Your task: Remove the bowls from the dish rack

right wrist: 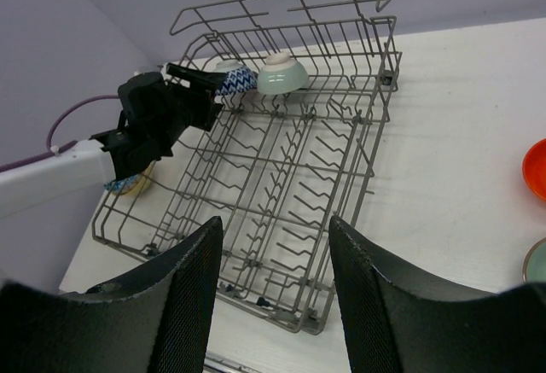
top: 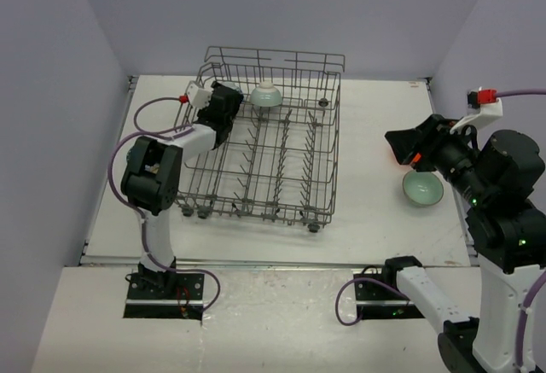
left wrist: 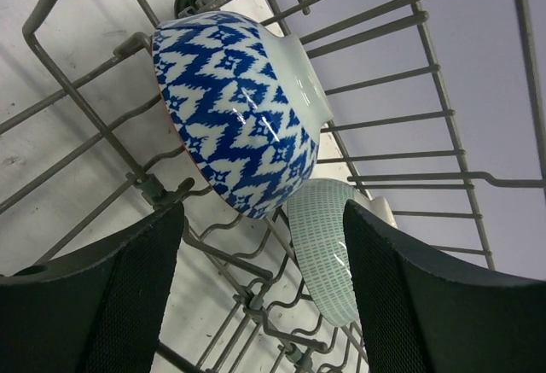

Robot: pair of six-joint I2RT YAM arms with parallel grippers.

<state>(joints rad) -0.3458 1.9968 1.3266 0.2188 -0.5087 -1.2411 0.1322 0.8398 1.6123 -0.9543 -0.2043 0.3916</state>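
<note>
The grey wire dish rack (top: 271, 161) stands mid-table. A blue-and-white bowl (left wrist: 239, 108) and a mint green bowl (left wrist: 324, 249) rest on edge at its back left. Both show in the right wrist view, the blue one (right wrist: 235, 82) and the mint one (right wrist: 282, 74). My left gripper (left wrist: 264, 296) is open inside the rack, just short of these bowls, with the mint one near its right finger. It holds nothing. My right gripper (right wrist: 273, 296) is open and empty, above the table right of the rack. A second mint bowl (top: 422, 189) sits on the table below it.
An orange-red bowl (right wrist: 537, 168) lies on the table at the right, partly hidden under my right gripper (top: 397, 145) in the top view. A yellowish bowl (right wrist: 128, 185) sits on the table left of the rack, half hidden by my left arm. Walls close in the table.
</note>
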